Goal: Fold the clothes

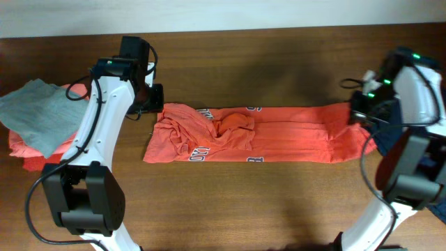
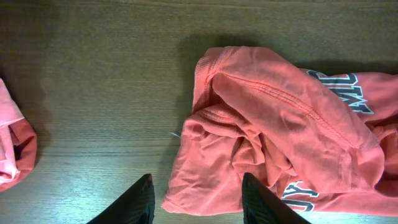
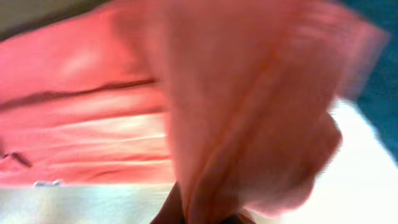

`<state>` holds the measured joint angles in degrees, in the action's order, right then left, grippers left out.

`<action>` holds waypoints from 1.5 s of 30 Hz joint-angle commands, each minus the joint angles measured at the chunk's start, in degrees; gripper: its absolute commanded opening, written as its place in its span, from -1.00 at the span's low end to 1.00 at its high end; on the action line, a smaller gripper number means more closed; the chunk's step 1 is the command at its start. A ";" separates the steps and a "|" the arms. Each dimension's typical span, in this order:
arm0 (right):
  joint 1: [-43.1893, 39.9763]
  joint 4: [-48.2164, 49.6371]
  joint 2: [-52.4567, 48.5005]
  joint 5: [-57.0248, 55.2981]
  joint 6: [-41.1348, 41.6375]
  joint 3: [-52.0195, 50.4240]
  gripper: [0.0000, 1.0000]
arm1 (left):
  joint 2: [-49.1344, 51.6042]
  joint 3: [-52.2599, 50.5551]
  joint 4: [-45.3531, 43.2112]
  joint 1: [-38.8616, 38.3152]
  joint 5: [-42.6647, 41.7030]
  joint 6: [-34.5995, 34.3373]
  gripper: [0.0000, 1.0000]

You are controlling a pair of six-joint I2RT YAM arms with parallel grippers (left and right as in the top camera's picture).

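Where the right claw (image 1: 357, 115) was clenched on it, the red-orange T-shirt (image 1: 279, 136) rose in a blurred fold close against that claw, and the rest stretched away flat across the tabletop (image 1: 244, 202) toward the left claw (image 2: 197, 186), whose fingers (image 2: 138, 202) stood apart, released, with the shirt's crumpled corner lying beneath and between them, ungripped.

Red-orange T-shirt (image 1: 279, 136) with white lettering, folded into a long horizontal band across the middle of the overhead frame, flat on the brown desk (image 1: 244, 202), left end bunched and rumpled, right end lifted, fabric creased along its length
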<state>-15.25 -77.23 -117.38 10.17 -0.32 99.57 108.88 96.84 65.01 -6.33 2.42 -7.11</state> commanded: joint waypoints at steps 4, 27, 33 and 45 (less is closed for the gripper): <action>16.44 0.68 -0.44 -0.63 4.31 1.14 -0.92 | 0.52 -0.37 0.63 0.07 -0.09 0.28 -0.09; 34.29 13.79 -5.79 4.00 0.98 1.11 -0.17 | 0.52 -0.37 1.07 0.04 -2.21 0.33 -0.09; 33.33 13.92 -5.66 0.26 1.11 1.18 -0.20 | 0.52 -0.37 1.07 0.07 -2.19 0.35 -0.09; 29.20 7.58 -4.31 -7.23 7.26 -1.95 -0.30 | 0.52 -0.37 1.77 0.07 -2.21 0.33 -0.09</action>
<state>12.75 -70.26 -122.96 4.05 6.07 99.24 108.88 96.84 66.26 -6.33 0.82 -7.11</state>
